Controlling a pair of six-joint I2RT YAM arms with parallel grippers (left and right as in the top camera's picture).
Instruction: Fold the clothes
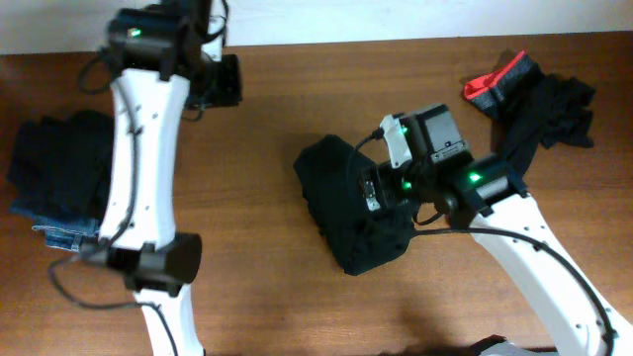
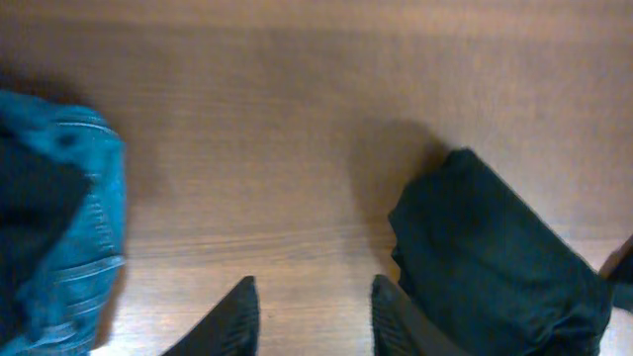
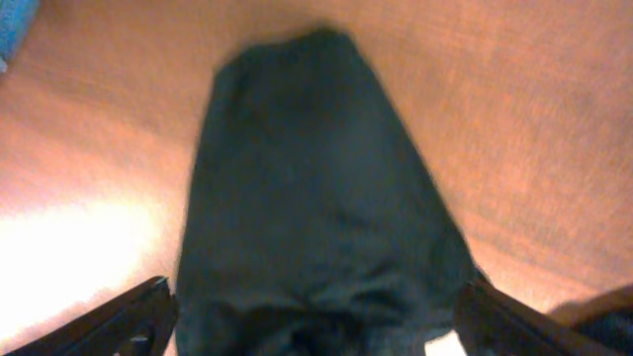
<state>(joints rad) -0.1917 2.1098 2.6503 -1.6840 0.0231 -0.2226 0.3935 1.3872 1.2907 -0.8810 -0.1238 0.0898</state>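
Fabric is lying right under your right hand [image 3: 316, 297]: a folded bundle of plain black cloth [image 3: 316, 178], sitting near the middle of the brown wooden table [image 3: 534, 119]. The hand's two black fingers [image 3: 109, 326] are standing wide apart, one at each side of the bundle's near end, and they are gripping nothing. The cloth is stretching away from the hand between them. Whether the fingers are brushing it, you cannot tell.

Your left hand [image 2: 315, 287] is hovering over bare wood near the table's far edge, its fingers partly spread and holding nothing. The blue denim jeans [image 2: 94, 227] are lying off to one side of it, with a dark crumpled garment [image 1: 59, 158] resting on top of them, and the folded bundle is lying off to the other side. Both are sitting apart from the fingers.

At the far right corner a red-edged black piece [image 1: 499, 81] is lying against a loose black heap [image 1: 554, 114], well apart from both hands.
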